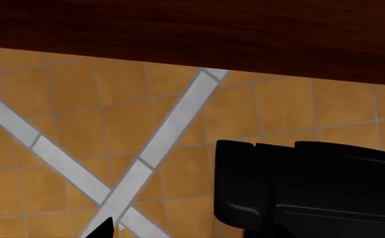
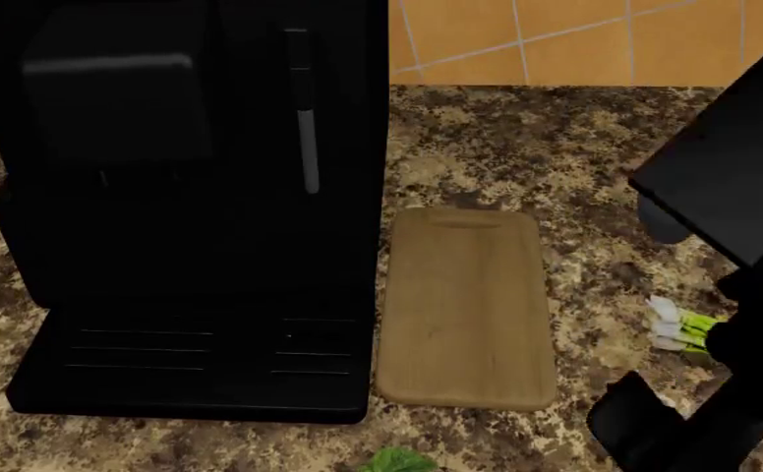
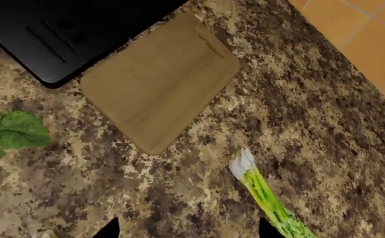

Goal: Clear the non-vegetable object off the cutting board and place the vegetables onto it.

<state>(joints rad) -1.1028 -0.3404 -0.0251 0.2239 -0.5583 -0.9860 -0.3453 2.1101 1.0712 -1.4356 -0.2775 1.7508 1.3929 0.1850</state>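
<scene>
The tan cutting board (image 2: 467,305) lies bare on the granite counter, right of a black machine; it also shows in the right wrist view (image 3: 156,79). The asparagus bundle (image 3: 265,196) lies right of the board, its white cut ends (image 2: 671,324) toward the board. Green radish leaves (image 3: 10,131) lie near the board's near corner and peek in at the head view's bottom edge (image 2: 401,460); the radish bulb is out of view. My right gripper (image 3: 187,230) is open above bare counter, one fingertip (image 3: 269,229) beside the asparagus. My left gripper's one fingertip (image 1: 103,229) shows in front of the tiled wall.
A big black machine (image 2: 185,206) fills the counter's left. The tiled wall (image 2: 592,39) stands behind. My right arm (image 2: 735,246) covers the counter's right edge. In the left wrist view a dark wooden edge (image 1: 192,34) and the black machine show against orange wall tiles.
</scene>
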